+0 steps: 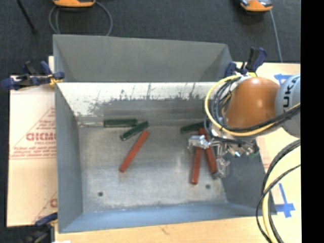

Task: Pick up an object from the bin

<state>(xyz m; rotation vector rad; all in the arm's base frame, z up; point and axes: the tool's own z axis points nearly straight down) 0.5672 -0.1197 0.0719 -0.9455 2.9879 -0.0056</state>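
My gripper (211,156) is low in the bin's right part, under the orange cover. It is open, with one metal finger (199,144) to the left and the other at the lower right of a short red stick (210,162). That stick lies between the fingers, and its upper end shows above the left finger. A second red stick (195,169) lies just left of it, running down toward the bin's front. A dark green stick (192,128) rests behind them by the back wall.
In the left half lie two dark green sticks (120,122) (134,131) near the back wall and a long red stick (134,151) slanting toward the front. The bin's right wall rises close beside the gripper.
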